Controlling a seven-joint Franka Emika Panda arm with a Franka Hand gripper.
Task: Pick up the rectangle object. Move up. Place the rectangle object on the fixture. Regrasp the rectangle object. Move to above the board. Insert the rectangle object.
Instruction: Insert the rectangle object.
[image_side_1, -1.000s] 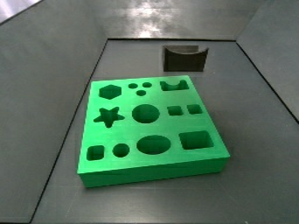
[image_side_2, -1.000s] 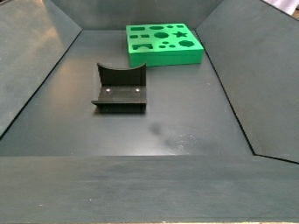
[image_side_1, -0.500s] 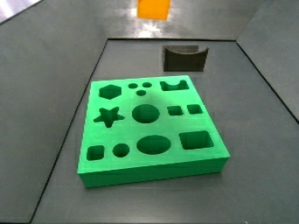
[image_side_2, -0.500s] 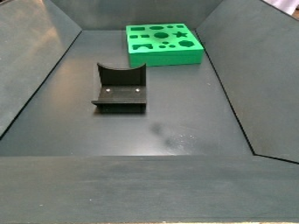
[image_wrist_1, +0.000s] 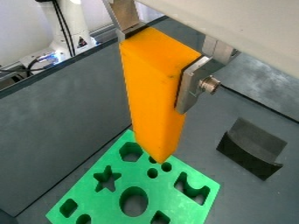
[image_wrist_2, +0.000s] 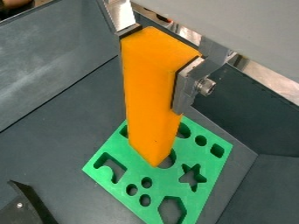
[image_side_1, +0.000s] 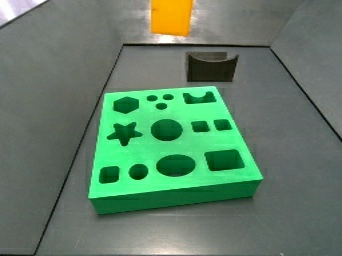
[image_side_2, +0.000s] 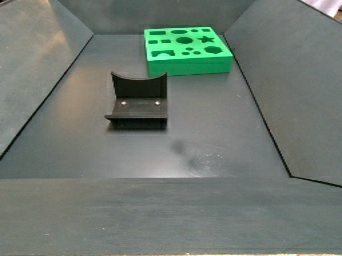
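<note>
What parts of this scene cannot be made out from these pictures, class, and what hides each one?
- The gripper: only its fingers show in both wrist views; the side views do not show it.
- The rectangle object: cut off by the top edge in a side view.
- The board: the rectangle object covers some of its middle holes in the second wrist view.
- The fixture: cut by the frame edge in a wrist view.

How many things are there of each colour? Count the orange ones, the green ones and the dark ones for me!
Orange: 1, the rectangle object, held between the fingers of the gripper high above the board.
Green: 1, the board.
Dark: 1, the fixture.
Total: 3
</note>
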